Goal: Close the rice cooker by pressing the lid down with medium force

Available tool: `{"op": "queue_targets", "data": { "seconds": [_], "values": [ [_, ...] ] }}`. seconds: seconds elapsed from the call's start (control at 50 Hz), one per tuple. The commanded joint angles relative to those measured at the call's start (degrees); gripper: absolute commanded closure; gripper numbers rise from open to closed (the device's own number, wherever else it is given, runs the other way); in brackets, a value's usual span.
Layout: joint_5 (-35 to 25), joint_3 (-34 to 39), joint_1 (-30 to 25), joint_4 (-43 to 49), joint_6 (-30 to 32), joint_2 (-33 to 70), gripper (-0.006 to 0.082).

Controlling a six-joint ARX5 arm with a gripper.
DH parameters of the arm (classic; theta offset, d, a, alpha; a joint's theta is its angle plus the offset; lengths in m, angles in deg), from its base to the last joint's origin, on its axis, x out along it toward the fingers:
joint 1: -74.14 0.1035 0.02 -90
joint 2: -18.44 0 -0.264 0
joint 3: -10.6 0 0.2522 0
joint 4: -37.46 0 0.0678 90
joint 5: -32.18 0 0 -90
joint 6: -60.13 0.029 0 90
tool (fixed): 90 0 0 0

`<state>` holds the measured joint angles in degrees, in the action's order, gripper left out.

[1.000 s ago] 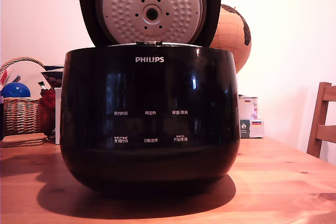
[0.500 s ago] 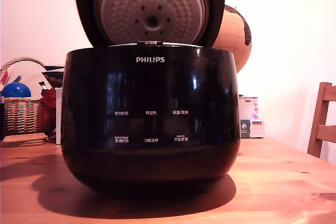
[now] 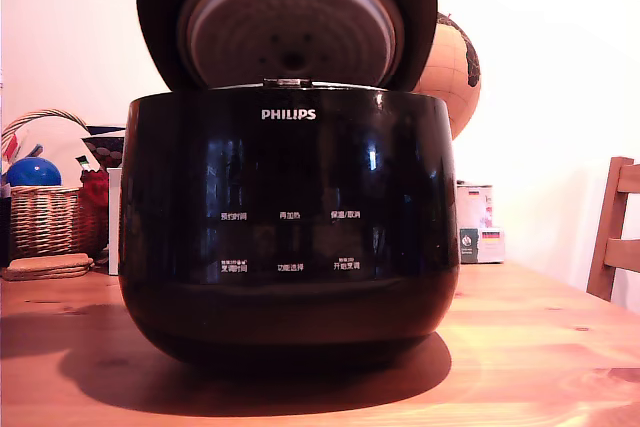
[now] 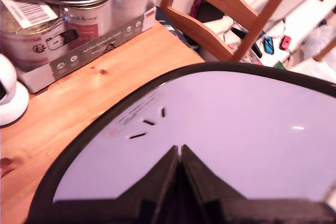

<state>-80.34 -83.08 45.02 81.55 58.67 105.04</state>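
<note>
1. Black lid point(image 3: 288, 17), upper centre of the exterior frame, tipped further forward than a second ago.
2. Rice cooker point(image 3: 288, 227) mid-frame on table point(image 3: 540, 347); chair point(image 3: 615, 227) at right edge.
3. Gripper point(image 4: 179, 153) fingers pinched together, tips against the lid's glossy top.

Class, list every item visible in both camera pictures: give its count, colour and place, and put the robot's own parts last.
Glossy black rice cooker: one, table centre.
Round black lid: one, raised, tilted forward.
Wooden table: one, orange-brown.
Orange globe: one, behind the cooker, exterior view's right.
Wicker basket: one, tan, exterior view's left.
Blue ball: one, in the basket.
Wooden chair: one, exterior view's right edge.
Boxed tin cans: one box, on the table.
Black pincer: one, shut, tips against the lid's top.
</note>
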Motion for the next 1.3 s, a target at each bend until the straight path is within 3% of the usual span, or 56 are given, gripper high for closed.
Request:
{"op": "queue_targets", "data": {
  "seconds": [0.0, 0.72, 1.28],
  "values": [
    [0.9, 4.2, -1.3, -0.7, -1.1, -0.8, 0.0789],
    [7.0, 22.4, -6.1, -15.5, -5.3, -12.6, 0.0789],
    [17.6, 36.2, -11.0, -26.3, -7.5, -21.8, 0.0789]
  ]
}}
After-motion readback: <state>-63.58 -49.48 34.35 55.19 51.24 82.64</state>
